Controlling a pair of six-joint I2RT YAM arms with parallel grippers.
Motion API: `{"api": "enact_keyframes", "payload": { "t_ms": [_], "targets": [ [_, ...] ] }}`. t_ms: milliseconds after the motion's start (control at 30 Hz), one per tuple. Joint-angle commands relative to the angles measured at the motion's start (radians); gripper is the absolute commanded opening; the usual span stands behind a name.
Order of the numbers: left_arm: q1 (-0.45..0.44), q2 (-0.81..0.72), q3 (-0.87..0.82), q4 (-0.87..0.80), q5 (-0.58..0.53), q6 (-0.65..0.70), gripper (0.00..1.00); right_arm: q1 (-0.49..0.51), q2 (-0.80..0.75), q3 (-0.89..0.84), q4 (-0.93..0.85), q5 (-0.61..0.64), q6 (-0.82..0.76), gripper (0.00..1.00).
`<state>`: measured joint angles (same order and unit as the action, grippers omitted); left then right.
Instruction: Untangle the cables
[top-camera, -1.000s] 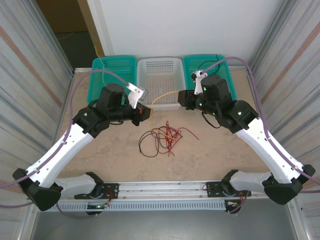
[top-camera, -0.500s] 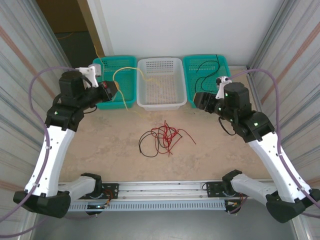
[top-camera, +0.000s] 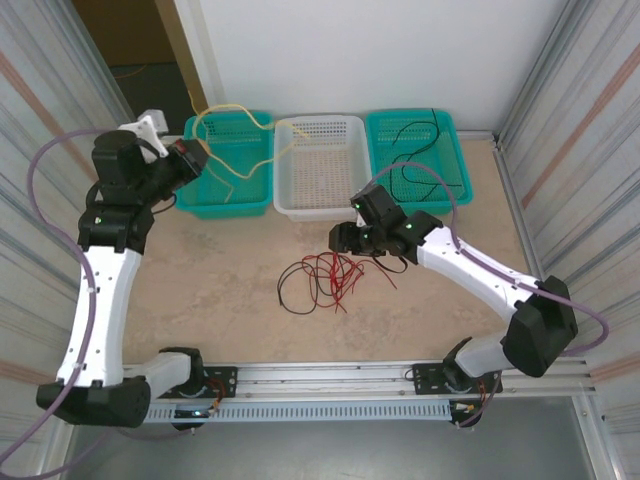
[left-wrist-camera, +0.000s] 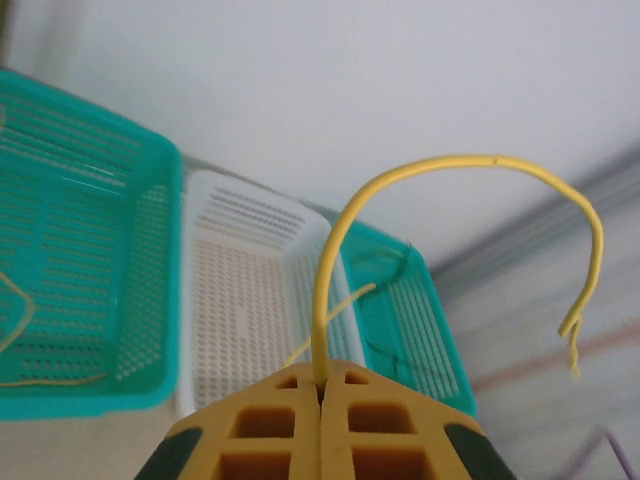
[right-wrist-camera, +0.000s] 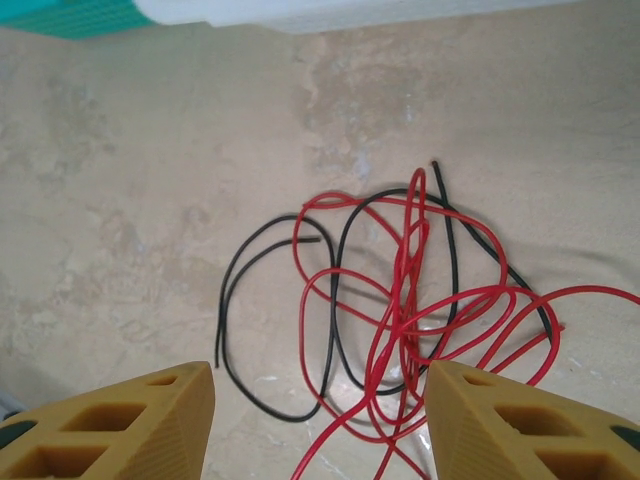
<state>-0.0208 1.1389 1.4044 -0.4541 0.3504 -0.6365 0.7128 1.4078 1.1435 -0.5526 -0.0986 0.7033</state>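
My right tool (right-wrist-camera: 318, 390) hangs spread over the red-and-black tangle (right-wrist-camera: 440, 320); better pinch one red strand (right-wrist-camera: 408, 250) only. My left tool (left-wrist-camera: 320, 380), far from it, pinches a yellow wire (left-wrist-camera: 330, 250).

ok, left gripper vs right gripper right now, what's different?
Left gripper is shut on the yellow cable; right gripper stands open, empty. Left gripper is up beside the left teal basket; right gripper hangs over the red-and-black tangle on the table. Both have yellow-orange fingers.
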Motion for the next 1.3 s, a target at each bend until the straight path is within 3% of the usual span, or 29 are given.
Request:
{"api": "enact_keyframes", "payload": {
  "t_ms": [0, 67, 167, 367, 500, 633, 733, 833, 933, 1000, 1133, 1267],
  "targets": [
    [0.106, 0.062, -0.089, 0.258, 0.022, -0.195, 0.0, -0.002, 0.0, 0.022, 0.019, 0.01, 0.052, 0.56],
    [0.158, 0.104, -0.126, 0.408, 0.034, -0.309, 0.0, 0.006, -0.007, 0.012, 0.014, 0.013, 0.055, 0.56],
    [0.177, 0.203, -0.102, 0.546, 0.03, -0.348, 0.0, 0.015, -0.018, -0.005, 0.005, 0.021, 0.057, 0.56],
    [0.189, 0.409, -0.018, 0.688, 0.019, -0.433, 0.0, 0.018, -0.017, -0.014, 0.002, 0.027, 0.062, 0.56],
    [0.181, 0.498, -0.03, 0.718, -0.048, -0.456, 0.0, 0.019, -0.009, 0.005, -0.007, 0.033, 0.057, 0.55],
    [0.171, 0.58, -0.153, 0.869, -0.003, -0.541, 0.34, 0.018, -0.006, 0.027, -0.025, 0.049, 0.042, 0.55],
    [0.149, 0.585, -0.225, 0.913, 0.049, -0.491, 0.5, 0.014, -0.004, 0.032, -0.03, 0.056, 0.035, 0.56],
    [0.142, 0.542, -0.254, 0.829, 0.069, -0.381, 0.61, 0.01, 0.013, 0.047, -0.041, 0.046, 0.034, 0.56],
    [0.135, 0.462, -0.288, 0.728, 0.063, -0.287, 0.64, 0.016, 0.032, 0.063, -0.059, 0.052, 0.032, 0.56],
    [0.121, 0.4, -0.278, 0.607, 0.038, -0.202, 0.64, 0.019, 0.039, 0.059, -0.066, 0.064, 0.033, 0.57],
    [0.049, 0.282, -0.2, 0.325, -0.056, -0.006, 0.55, 0.021, 0.071, 0.053, -0.105, 0.098, 0.047, 0.58],
    [-0.087, 0.141, -0.238, 0.287, -0.09, 0.121, 0.56, 0.023, 0.111, 0.039, -0.137, 0.112, 0.062, 0.58]
  ]
}}
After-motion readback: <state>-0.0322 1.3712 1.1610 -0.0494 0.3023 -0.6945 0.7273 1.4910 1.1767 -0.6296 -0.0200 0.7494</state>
